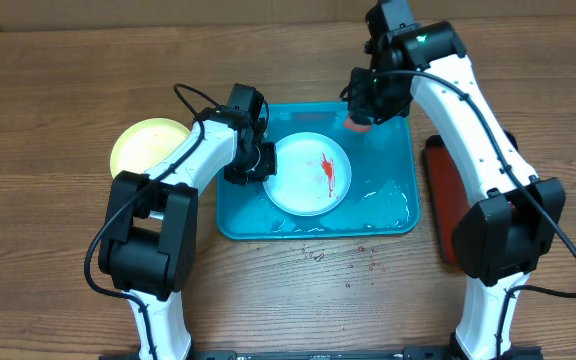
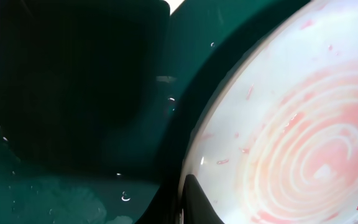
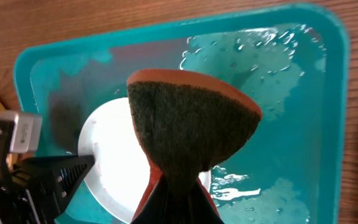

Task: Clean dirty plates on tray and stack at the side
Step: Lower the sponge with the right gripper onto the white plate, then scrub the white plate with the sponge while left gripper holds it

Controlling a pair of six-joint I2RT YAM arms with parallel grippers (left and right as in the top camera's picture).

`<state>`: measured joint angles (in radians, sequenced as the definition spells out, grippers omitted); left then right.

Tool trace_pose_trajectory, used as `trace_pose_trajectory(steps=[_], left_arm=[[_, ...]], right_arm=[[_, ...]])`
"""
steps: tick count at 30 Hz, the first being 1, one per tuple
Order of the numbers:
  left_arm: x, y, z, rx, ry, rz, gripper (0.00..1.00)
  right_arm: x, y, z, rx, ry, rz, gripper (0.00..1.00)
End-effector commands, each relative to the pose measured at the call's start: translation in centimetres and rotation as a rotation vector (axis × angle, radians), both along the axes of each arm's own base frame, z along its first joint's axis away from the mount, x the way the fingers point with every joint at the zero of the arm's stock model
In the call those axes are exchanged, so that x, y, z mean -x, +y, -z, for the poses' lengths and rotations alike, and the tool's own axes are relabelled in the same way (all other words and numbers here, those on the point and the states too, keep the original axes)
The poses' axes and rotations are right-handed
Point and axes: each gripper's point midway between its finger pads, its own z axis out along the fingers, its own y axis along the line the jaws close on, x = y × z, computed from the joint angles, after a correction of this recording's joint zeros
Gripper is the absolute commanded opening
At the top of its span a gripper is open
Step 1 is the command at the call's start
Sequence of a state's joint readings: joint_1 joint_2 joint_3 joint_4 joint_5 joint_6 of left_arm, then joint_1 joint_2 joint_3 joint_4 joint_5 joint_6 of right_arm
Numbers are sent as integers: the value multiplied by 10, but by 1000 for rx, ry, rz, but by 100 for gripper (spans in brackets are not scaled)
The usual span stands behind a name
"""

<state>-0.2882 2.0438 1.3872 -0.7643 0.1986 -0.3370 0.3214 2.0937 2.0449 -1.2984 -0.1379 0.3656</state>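
Green scouring fibre on an orange-red backing is what the right gripper (image 3: 179, 198) has pinched tight: a sponge (image 3: 191, 124), soft and folded at the jaws, hanging over the far right of the turquoise tray (image 1: 393, 150). Opposite, the left gripper (image 1: 256, 160) sits at the left rim of the white plate (image 1: 303, 185); whether its jaws clamp that rim I cannot tell. That plate lies flat in the tray, left of centre, with a red sauce smear (image 1: 330, 172) on it. It looks stiff, light and, being wet, probably slippery, so the raised rim seems the place to hold. Further left, a yellow-green plate (image 1: 146, 143) rests on the wooden tabletop (image 1: 48, 100). No brand or writing is readable anywhere
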Motion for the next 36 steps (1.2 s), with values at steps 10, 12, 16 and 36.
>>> trace_pose_trajectory(steps=[10, 12, 16, 36], left_arm=[[3, 0, 10, 28, -5, 78, 4], [3, -4, 8, 55, -11, 101, 4], [3, -6, 6, 89, -14, 129, 4], [0, -9, -9, 312, 6, 108, 4]], right_arm=[[35, 37, 72, -79, 120, -86, 4], [40, 39, 82, -76, 126, -94, 4], [49, 41, 100, -70, 145, -102, 4], [89, 66, 138, -161, 262, -72, 4]])
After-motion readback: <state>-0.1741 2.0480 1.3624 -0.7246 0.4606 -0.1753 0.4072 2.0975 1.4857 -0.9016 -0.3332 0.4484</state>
